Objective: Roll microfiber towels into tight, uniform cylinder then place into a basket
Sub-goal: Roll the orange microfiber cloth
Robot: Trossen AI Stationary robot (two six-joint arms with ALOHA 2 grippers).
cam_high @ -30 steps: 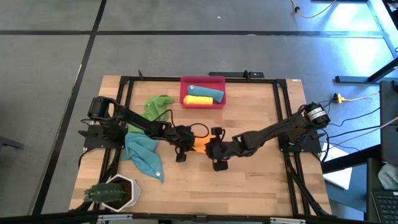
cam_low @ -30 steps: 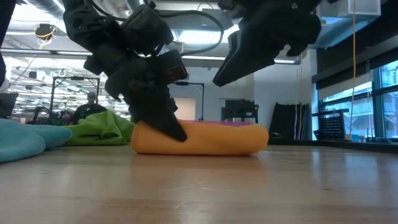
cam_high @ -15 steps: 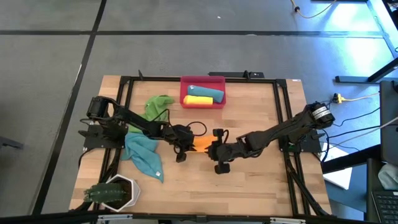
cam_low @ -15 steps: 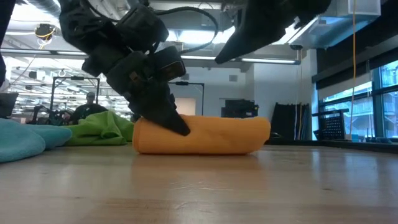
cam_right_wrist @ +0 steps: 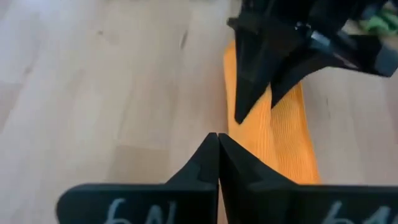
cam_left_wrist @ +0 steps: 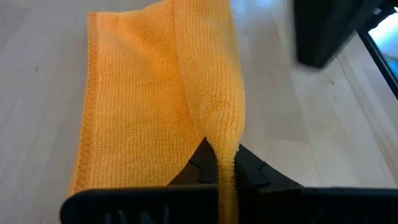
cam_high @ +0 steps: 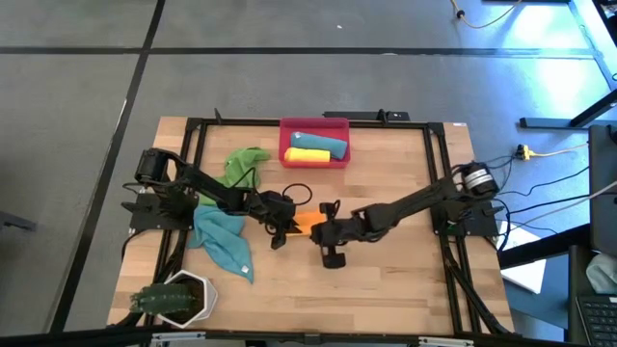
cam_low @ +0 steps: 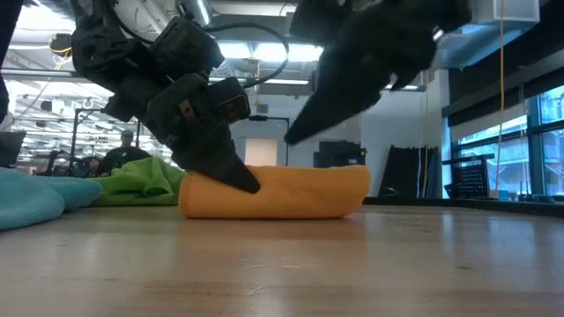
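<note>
Rolling step on orange towel (cam_low: 278,192), mid-table, well short of basket (cam_high: 314,154). Left gripper (cam_left_wrist: 219,169) pinched on towel edge; right gripper (cam_right_wrist: 217,146) fully closed, empty, just beside roll. Next prob: tighten roll evenly w/o slack.

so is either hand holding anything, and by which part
The left hand pinches a raised fold at one end of the rolled orange towel. The right hand is shut, holding nothing.

Rolled towel (cam_high: 305,220) between left gripper (cam_high: 279,227) and right gripper (cam_high: 319,231); basket (cam_high: 314,157) behind both, holding two rolls; loose towels (cam_high: 224,241) left of left gripper.
</note>
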